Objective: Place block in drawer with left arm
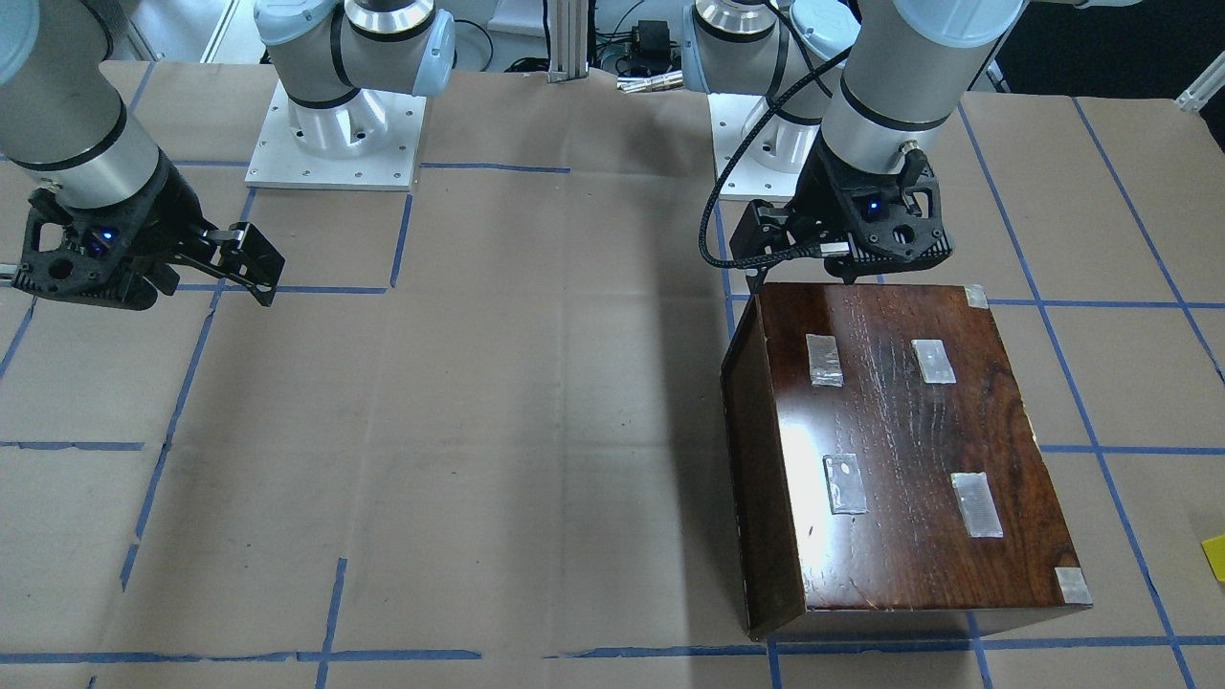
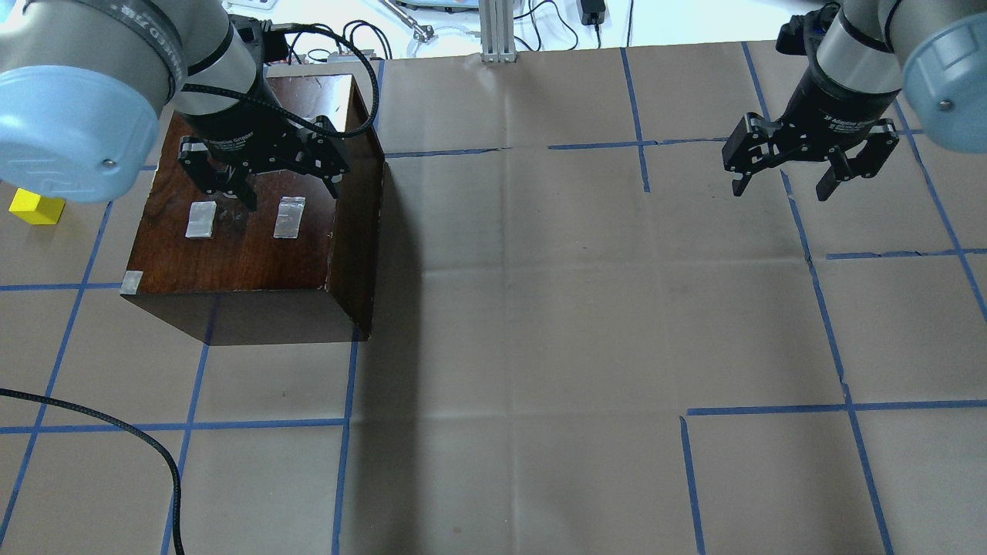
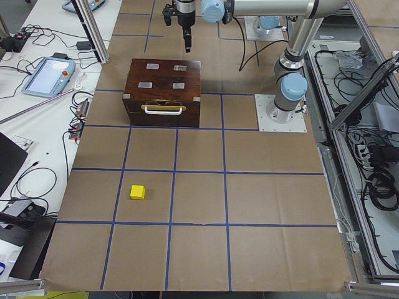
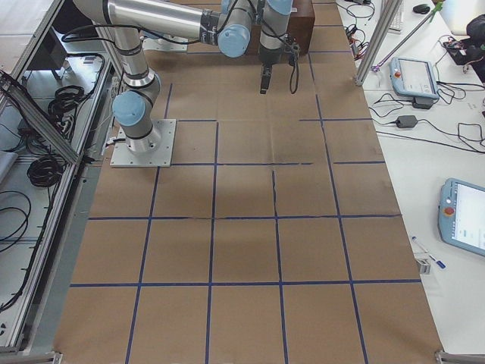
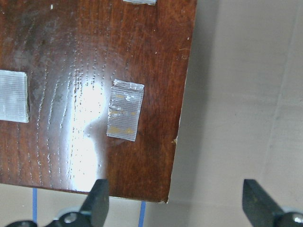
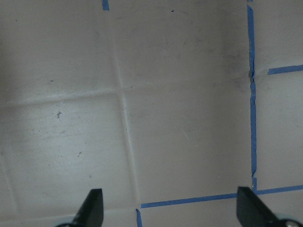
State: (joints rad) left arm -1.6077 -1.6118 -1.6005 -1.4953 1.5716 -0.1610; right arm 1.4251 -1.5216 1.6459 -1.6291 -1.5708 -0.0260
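The yellow block (image 2: pixel 36 206) lies on the paper-covered table to the left of the cabinet; it also shows at the right edge of the front-facing view (image 1: pixel 1215 557) and in the exterior left view (image 3: pixel 137 192). The dark brown cabinet (image 2: pixel 247 239) carries tape patches on its top. Its drawer is shut; only its front with a pale handle (image 3: pixel 163 110) shows. My left gripper (image 2: pixel 293 196) hangs open and empty above the cabinet top near its edge (image 5: pixel 177 203), well away from the block. My right gripper (image 2: pixel 781 189) is open and empty over bare table (image 6: pixel 165 208).
Blue tape lines grid the brown paper. Two arm base plates (image 1: pixel 335 144) stand at the robot's side of the table. A black cable (image 2: pixel 154 447) lies across the near left corner. Teach pendants (image 3: pixel 47 75) and cables lie on the side bench beyond the table.
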